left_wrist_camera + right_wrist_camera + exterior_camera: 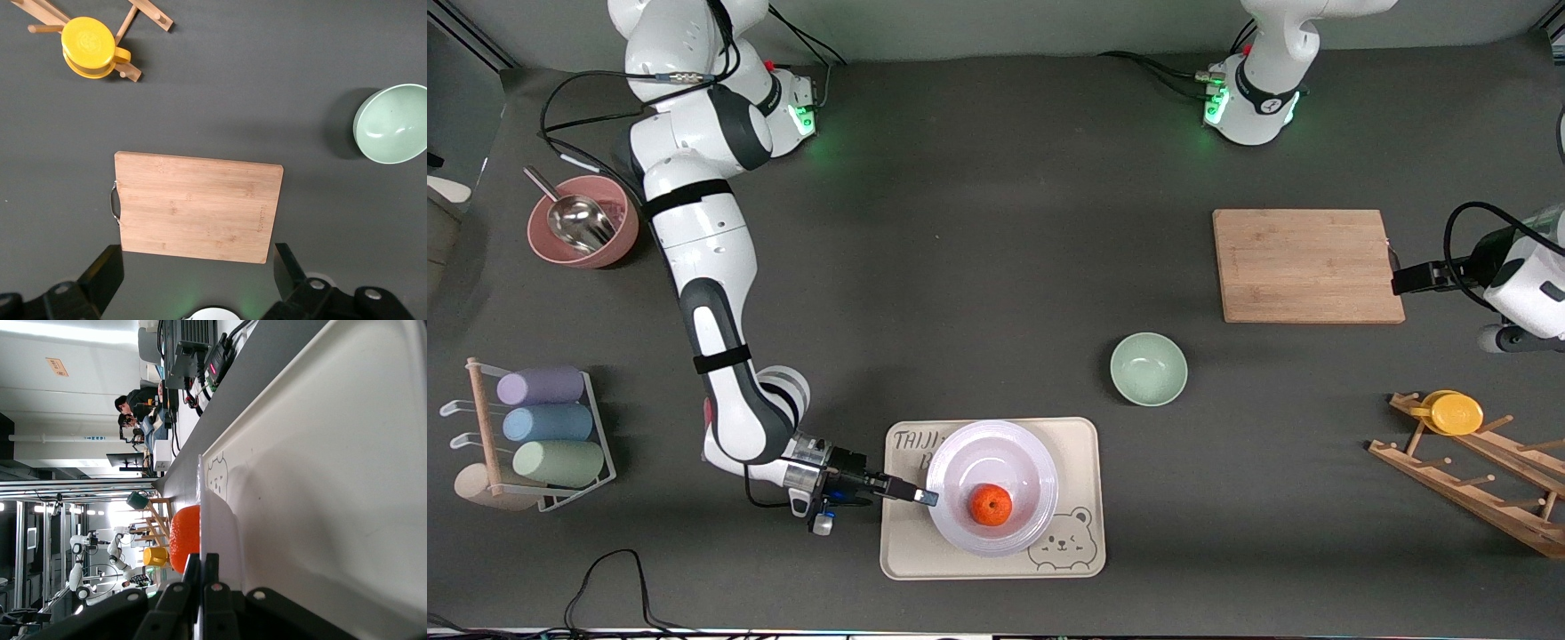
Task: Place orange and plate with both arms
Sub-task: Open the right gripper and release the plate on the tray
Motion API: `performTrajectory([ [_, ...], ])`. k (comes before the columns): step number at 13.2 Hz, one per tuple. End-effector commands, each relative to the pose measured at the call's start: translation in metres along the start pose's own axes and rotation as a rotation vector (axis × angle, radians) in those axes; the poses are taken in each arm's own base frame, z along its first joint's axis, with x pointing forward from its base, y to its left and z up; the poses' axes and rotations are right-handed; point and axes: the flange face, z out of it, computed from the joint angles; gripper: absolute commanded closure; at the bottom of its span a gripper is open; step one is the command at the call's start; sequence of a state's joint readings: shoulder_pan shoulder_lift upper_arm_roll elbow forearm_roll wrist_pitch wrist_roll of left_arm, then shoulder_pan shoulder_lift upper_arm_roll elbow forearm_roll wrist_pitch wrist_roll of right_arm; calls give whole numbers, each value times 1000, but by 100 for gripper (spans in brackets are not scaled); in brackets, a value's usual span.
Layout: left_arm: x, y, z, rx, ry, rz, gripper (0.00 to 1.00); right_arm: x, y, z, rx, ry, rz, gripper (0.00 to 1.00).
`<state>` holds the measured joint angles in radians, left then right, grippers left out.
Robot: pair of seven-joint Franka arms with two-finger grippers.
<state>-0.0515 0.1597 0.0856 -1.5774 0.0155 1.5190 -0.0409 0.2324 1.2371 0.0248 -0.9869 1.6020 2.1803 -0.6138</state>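
both right fingers (202, 577) pinch plate (996, 462) rim | orange (991, 504) inside | left fingers (100, 270) wide

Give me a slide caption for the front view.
Right gripper shut on the plate rim, orange inside, plate just above the tray; left gripper waits open over the cutting board.

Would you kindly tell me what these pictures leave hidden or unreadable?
- Front view: the tray's printed wording is partly covered by the plate.
- Front view: the left arm is cut off by the frame edge.
- Right wrist view: the plate's rim hides most of the orange, beside the right pincer.
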Motion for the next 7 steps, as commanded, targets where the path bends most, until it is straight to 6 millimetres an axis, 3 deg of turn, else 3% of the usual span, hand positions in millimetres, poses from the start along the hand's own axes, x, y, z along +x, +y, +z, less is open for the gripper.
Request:
performTrajectory([
  [1,-1,4,-5,-5,-9,-11,0,-4,9,3,-9,-4,-37,100],
  [4,-2,11,-6,2,-5,-1,0,-7,15,3,-19,-11,-27,100],
  [7,-2,10,-9,8,-5,0,0,-5,14,-1,-35,-14,-37,79],
])
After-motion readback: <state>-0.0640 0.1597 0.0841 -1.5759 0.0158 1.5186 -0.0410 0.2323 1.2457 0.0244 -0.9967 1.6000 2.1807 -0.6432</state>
